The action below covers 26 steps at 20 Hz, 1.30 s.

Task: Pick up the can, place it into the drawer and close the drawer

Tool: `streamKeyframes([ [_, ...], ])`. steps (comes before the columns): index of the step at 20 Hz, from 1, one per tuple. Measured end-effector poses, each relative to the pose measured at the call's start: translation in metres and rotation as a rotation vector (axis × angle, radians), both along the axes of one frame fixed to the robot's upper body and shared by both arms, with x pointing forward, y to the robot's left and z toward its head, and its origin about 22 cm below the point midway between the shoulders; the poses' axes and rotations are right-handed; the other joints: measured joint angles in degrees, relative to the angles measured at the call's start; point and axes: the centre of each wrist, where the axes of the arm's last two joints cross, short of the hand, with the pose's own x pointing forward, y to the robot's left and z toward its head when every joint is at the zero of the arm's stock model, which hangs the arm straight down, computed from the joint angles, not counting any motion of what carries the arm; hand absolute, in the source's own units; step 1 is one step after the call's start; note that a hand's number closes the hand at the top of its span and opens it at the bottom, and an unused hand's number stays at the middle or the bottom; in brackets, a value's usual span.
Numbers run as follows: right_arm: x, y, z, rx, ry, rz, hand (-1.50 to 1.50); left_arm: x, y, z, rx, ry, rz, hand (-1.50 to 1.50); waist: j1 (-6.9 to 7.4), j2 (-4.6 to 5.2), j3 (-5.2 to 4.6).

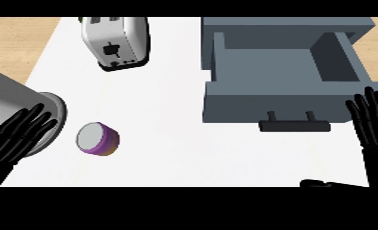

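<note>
The can (97,138), short with a purple wall and a pale grey top, is standing upright on the white table (177,124) toward its left side, well apart from the drawer (284,81). Nothing is touching it, so judging from this the pick-up is not yet done. It is sitting low in the scene, near the robot's own edge, which is probably putting it within reach of the left hand (23,134).

The drawer is standing pulled out toward the robot, its grey box open at the top and showing nothing inside, its dark handle (294,124) facing the lower edge; being open like this, it is ready to take the can from above.

The left hand is showing at the left edge, fingers straight and spread, holding nothing, beside and partly over a grey cylindrical object (29,106) at the left edge. The right hand (365,124) is resting at the right edge, just beside the drawer's front corner, fingers straight and up, also holding nothing.

A silver toaster (114,41) is standing at the far left of the table, well clear of the can's likely route to the drawer.
</note>
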Motion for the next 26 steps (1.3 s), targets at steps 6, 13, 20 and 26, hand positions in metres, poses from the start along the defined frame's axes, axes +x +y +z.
streamKeyframes([
  [6, -0.005, 0.001, -0.008, -0.005, 0.002, -0.003, -1.50, 0.013, -0.003, -0.013, 0.007, 0.010, 0.015, -1.50, -0.09, 0.01, -0.01],
  [13, -0.009, -0.007, -0.014, -0.014, 0.005, -0.001, -1.50, 0.033, 0.001, -0.035, 0.009, 0.031, 0.012, -1.50, -0.16, 0.03, -0.01],
  [20, -0.010, -0.016, -0.015, -0.016, 0.011, 0.001, -1.50, 0.038, 0.000, -0.067, 0.017, 0.043, 0.039, -1.50, -0.14, 0.03, -0.01],
  [26, -0.010, -0.011, -0.021, -0.010, 0.011, 0.000, -1.50, 0.047, 0.005, -0.096, 0.032, 0.043, 0.061, -1.50, -0.17, 0.04, -0.01],
])
